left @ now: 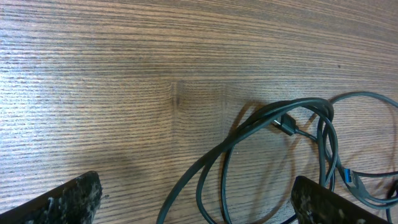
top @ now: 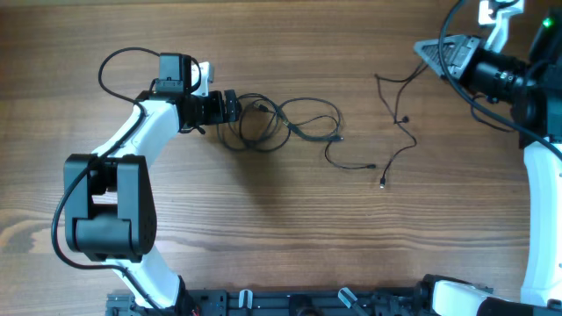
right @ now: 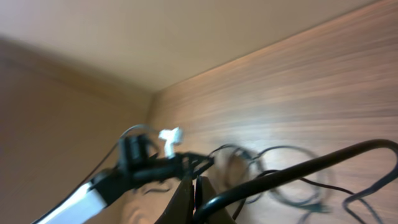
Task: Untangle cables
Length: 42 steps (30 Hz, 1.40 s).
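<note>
- A brown wood-grain table [top: 263, 219] fills the overhead view; behind it, in the right wrist view, rises a plain tan wall [right: 124, 37].
- The tangled cables [top: 283, 123] lie in overlapping loops on the table, left of centre; thin plug ends trail out to their right.
- The left gripper [top: 235, 107] sits at the left edge of the tangle; its fingers [left: 62, 200] are spread wide apart, and its wrist view shows loops of cord on the wood between them.
- A single cable [top: 399, 118] snakes across the right side, apart from the tangle; its upper end lifts toward the right gripper [top: 428, 54].
- The right gripper has its fingers pressed together, pinching that single cable; the cord arcs away to the right in its wrist view.
</note>
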Tool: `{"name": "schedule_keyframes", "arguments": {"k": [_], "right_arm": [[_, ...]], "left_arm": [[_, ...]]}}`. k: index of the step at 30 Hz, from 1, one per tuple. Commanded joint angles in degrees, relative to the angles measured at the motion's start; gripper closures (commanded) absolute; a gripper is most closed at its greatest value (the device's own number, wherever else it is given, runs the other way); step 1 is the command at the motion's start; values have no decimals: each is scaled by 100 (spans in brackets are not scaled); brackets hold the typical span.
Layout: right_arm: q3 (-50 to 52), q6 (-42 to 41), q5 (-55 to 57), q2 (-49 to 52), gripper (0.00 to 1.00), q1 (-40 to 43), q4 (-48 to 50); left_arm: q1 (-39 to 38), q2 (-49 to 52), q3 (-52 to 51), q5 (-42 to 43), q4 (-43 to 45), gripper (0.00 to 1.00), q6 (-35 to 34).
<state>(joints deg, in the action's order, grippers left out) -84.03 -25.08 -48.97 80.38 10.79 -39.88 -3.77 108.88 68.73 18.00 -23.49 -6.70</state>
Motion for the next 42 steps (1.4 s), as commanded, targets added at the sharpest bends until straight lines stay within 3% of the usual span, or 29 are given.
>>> {"name": "schedule_keyframes", "arguments": {"k": [1,5,9,20,31,34,36,42], "right_arm": [[-33,385,1705,31,96,107,-323],[11,452,3698,111,96,107,-1051],[142,452,4240,389,96,107,-1615],[249,409,4177,1502,96,103,-2903],[417,404,4301,2249,96,103,-3104],[389,669,3613,2249,96,96,-2911],[83,1628,2317,2240,96,98,-2817],[-2225,1318,2116,2225,96,109,-3003]], "left_arm": [[-15,72,-22,-4,11,0,28],[-15,72,-22,-4,11,0,28],[-15,72,-22,-4,9,0,28],[-15,72,-22,-7,-9,0,28],[-15,72,-22,-7,-4,0,28],[-15,72,-22,-7,-4,0,28],[-15,72,-22,-7,-4,0,28],[-15,72,-22,-7,-7,0,28]]}}
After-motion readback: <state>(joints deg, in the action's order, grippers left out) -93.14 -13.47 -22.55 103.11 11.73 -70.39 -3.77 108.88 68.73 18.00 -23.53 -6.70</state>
